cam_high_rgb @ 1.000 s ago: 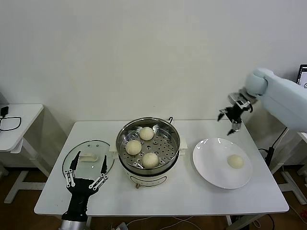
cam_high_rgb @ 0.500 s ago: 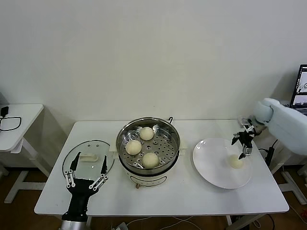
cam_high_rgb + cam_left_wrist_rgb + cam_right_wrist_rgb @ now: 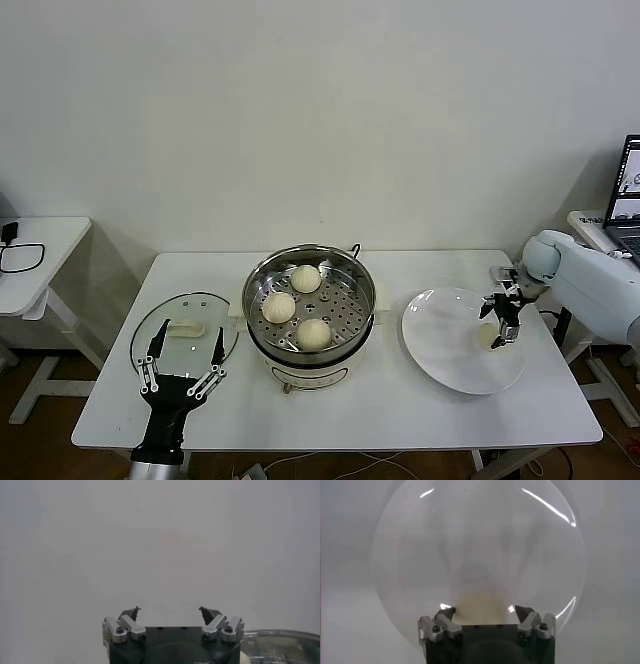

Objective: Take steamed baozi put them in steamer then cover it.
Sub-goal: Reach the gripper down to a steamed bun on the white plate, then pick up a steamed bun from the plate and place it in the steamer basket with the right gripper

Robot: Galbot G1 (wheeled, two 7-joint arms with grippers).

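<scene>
A: What's hidden? The fourth small cream-white dough bun (image 3: 487,337) on the flat white plate (image 3: 445,345) is partly covered in the head view by the right gripper (image 3: 500,325); its left side still shows. In the right wrist view it's a blurred cream patch (image 3: 479,610) between the gripper's fingers (image 3: 481,611), cut off by the gripper body.

B: Gripper state?

A: Right gripper fingers spread wide, one each side of the bun. Can't tell if they touch it. Left gripper (image 3: 182,362) also spread wide, holding nothing, parked near the front left of the white desk (image 3: 380,405), just in front of the round glass lid (image 3: 185,330). Steamer only shows as a cut-off edge in the left wrist view (image 3: 285,642).

B: Rest of the buns?

A: Three round cream-white buns (image 3: 279,307) sit in the shiny stainless-steel steamer basket (image 3: 310,298), uncovered.

B: Change from earlier?

A: Right arm came down from high behind the plate onto the bun. Left arm, lid, steamer unmoved.
</scene>
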